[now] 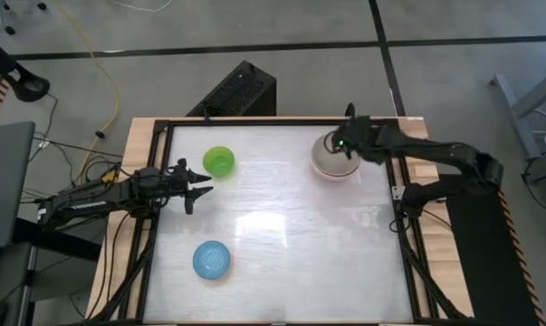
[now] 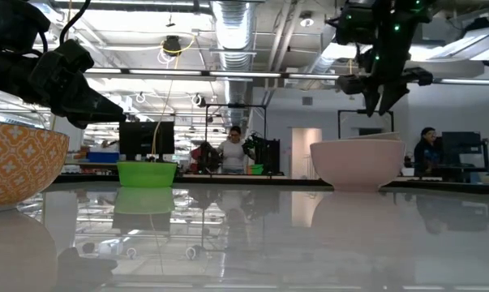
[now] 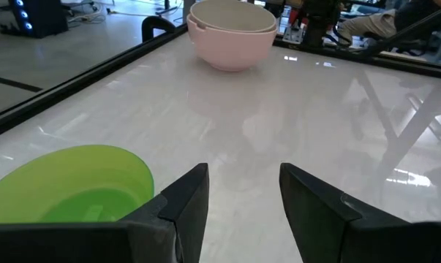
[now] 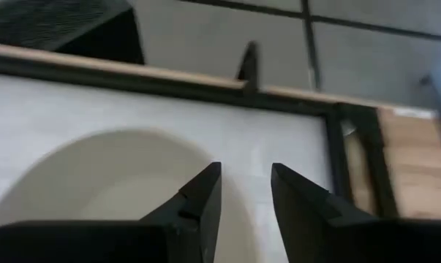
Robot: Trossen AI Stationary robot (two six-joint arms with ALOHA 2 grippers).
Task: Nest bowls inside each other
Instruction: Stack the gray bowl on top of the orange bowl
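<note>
The right end effector (image 1: pixel 338 143) hangs released just above the stacked pale bowls (image 1: pixel 334 159), its fingers (image 4: pixel 198 197) parted over the rim and holding nothing. The left end effector (image 1: pixel 193 185), also parted and empty, waits beside the green bowl (image 1: pixel 219 161); the blue bowl (image 1: pixel 211 260) sits well apart from both on the table (image 1: pixel 291 226). Judged from here, the sound move is for the right arm to lift straight clear so the stack is not nudged, leaving the left to pinch the green rim squarely.
</note>
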